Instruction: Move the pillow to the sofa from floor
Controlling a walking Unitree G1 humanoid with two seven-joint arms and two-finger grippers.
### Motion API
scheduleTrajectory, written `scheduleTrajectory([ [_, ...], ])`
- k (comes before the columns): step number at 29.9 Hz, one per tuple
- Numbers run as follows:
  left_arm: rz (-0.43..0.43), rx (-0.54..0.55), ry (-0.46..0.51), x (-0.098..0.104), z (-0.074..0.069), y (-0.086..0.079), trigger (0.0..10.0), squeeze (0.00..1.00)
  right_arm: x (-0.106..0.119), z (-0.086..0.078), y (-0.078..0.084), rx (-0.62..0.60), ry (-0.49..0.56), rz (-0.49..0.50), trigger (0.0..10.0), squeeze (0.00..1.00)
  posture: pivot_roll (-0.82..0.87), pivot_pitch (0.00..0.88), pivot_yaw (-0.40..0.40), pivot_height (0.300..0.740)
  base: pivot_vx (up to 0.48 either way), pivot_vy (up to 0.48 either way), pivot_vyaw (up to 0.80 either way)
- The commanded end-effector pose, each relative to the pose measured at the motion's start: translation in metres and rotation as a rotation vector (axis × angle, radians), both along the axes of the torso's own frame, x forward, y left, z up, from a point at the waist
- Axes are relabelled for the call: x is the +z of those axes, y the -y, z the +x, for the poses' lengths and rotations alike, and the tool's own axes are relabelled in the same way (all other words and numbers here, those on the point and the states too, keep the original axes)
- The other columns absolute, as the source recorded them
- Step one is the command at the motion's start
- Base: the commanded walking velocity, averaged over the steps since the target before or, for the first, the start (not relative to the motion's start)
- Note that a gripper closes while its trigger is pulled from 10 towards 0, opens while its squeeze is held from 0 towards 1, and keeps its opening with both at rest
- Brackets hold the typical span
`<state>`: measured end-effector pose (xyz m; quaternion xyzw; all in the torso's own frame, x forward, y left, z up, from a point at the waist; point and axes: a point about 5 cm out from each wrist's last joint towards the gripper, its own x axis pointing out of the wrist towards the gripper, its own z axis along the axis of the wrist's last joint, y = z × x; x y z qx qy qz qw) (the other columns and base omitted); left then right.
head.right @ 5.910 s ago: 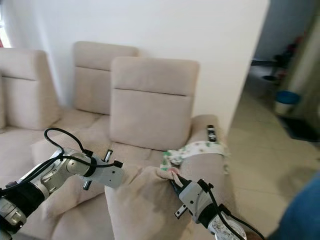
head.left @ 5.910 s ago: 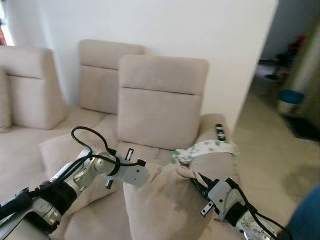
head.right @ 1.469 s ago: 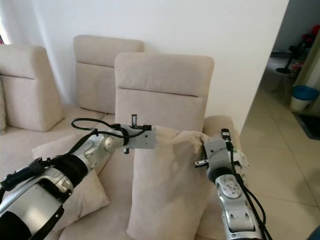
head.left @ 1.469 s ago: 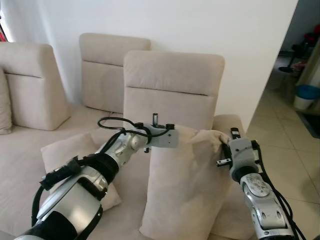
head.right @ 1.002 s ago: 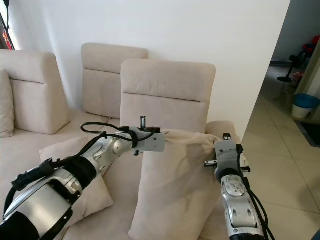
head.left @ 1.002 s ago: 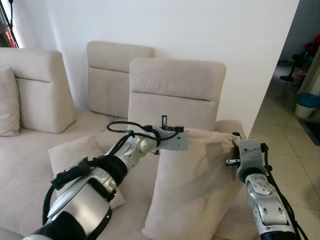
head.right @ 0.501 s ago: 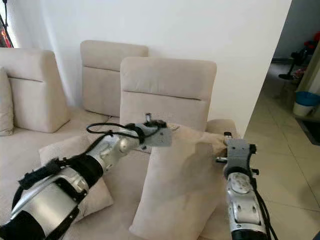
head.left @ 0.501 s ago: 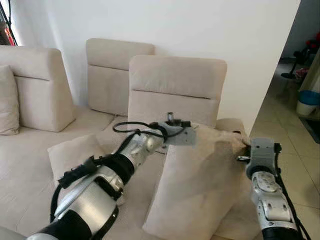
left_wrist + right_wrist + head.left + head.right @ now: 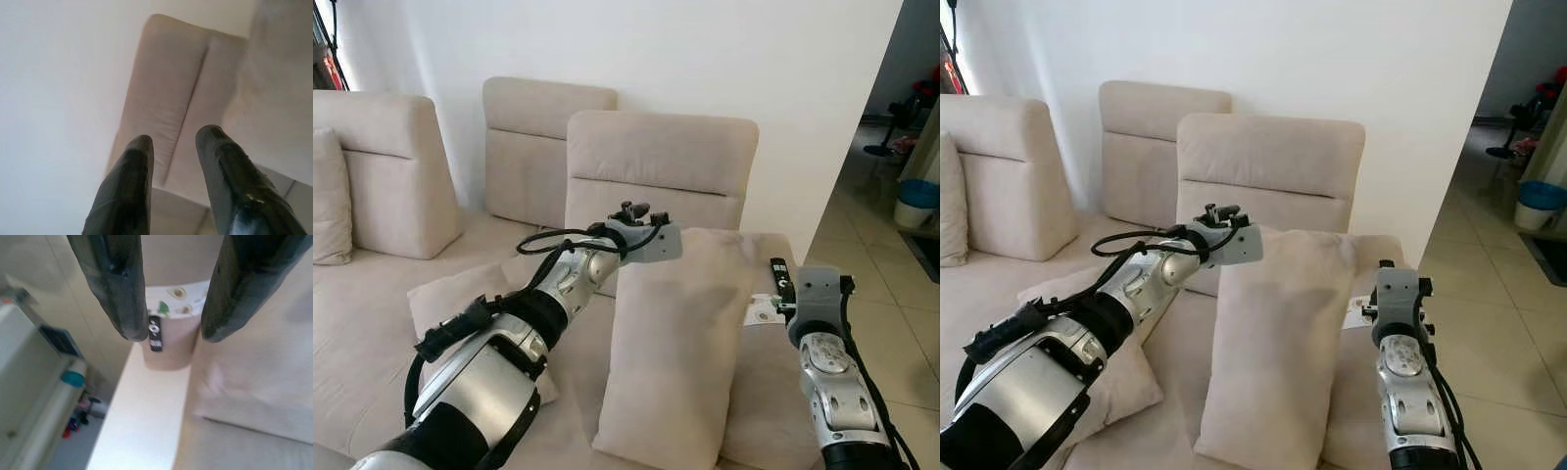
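The beige pillow (image 9: 674, 338) stands upright on the sofa seat (image 9: 372, 352), leaning toward the right armrest (image 9: 759, 392). My left gripper (image 9: 171, 139) is open and holds nothing. It hovers just off the pillow's upper left corner, with its fingers (image 9: 634, 210) raised toward the backrest (image 9: 661, 162). My right gripper (image 9: 171, 338) is also open and empty. Its wrist (image 9: 818, 289) sits beside the pillow's upper right corner, above the armrest.
A black remote (image 9: 776, 274) and a patterned cloth (image 9: 762, 311) lie on the armrest. A second beige pillow (image 9: 460, 304) lies on the seat to the left, a third (image 9: 328, 196) at far left. Tiled floor (image 9: 891, 284) and a blue bin (image 9: 913, 196) are to the right.
Both grippers have let go of the pillow's top corners and opened. The pillow now stands by itself, its top no longer pulled up. The left gripper has lifted slightly.
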<state>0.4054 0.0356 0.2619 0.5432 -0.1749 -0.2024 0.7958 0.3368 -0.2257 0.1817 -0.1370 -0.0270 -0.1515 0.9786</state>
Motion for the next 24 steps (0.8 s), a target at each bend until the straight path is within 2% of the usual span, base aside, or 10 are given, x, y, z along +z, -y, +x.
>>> scheduleTrajectory([
  [1, -0.085, 0.000, -0.018, 0.002, 0.000, 0.000, 10.0, 0.00, 0.003, -0.001, -0.007, 0.042, 0.028, -0.008, 10.0, 0.00, -0.07, 0.000, 0.037, 0.740, 0.000, 0.000, 0.00],
  [2, -0.180, -0.001, -0.062, 0.001, -0.001, 0.000, 10.0, 0.00, 0.003, -0.002, -0.011, 0.070, 0.040, -0.004, 10.0, 0.00, -0.07, 0.000, 0.039, 0.740, 0.000, 0.000, 0.00],
  [4, -0.244, -0.001, -0.092, 0.000, -0.001, -0.001, 10.0, 0.00, 0.004, -0.003, -0.014, 0.090, 0.049, -0.001, 10.0, 0.00, -0.07, 0.000, 0.039, 0.740, 0.000, 0.000, 0.00],
  [5, -0.433, -0.002, -0.192, -0.008, -0.002, -0.001, 10.0, 0.00, 0.002, -0.009, -0.024, 0.126, 0.086, 0.012, 10.0, 0.00, -0.08, 0.000, 0.036, 0.740, 0.000, 0.000, 0.00],
  [6, -0.433, -0.002, -0.192, -0.008, -0.002, -0.001, 10.0, 0.00, 0.002, -0.009, -0.024, 0.126, 0.086, 0.012, 10.0, 0.00, -0.08, 0.000, 0.036, 0.740, 0.000, 0.000, 0.00],
  [10, -0.672, -0.009, -0.342, -0.030, -0.005, -0.002, 10.0, 0.00, -0.005, -0.021, -0.039, 0.155, 0.128, 0.018, 10.0, 0.00, -0.08, 0.000, 0.037, 0.740, 0.000, 0.000, 0.00],
  [15, -0.770, -0.028, -0.449, -0.049, -0.010, -0.002, 10.0, 0.00, -0.016, -0.028, -0.048, 0.186, 0.127, 0.022, 10.0, 0.00, -0.08, 0.000, 0.041, 0.740, 0.000, 0.000, 0.00],
  [17, -0.862, -0.029, -0.496, -0.061, -0.015, -0.004, 10.0, 0.00, -0.023, -0.034, -0.055, 0.222, 0.126, 0.025, 10.0, 0.00, -0.08, 0.000, 0.043, 0.740, 0.000, 0.000, 0.00],
  [19, -0.936, -0.001, -0.504, -0.071, -0.017, -0.011, 10.0, 0.00, -0.029, -0.039, -0.059, 0.253, 0.124, 0.033, 10.0, 0.00, -0.08, 0.000, 0.042, 0.740, 0.000, 0.000, 0.00],
  [24, -0.985, 0.041, -0.504, -0.079, -0.018, -0.020, 10.0, 0.00, -0.034, -0.045, -0.063, 0.283, 0.122, 0.039, 10.0, 0.00, -0.08, 0.000, 0.040, 0.740, 0.000, 0.000, 0.00],
])
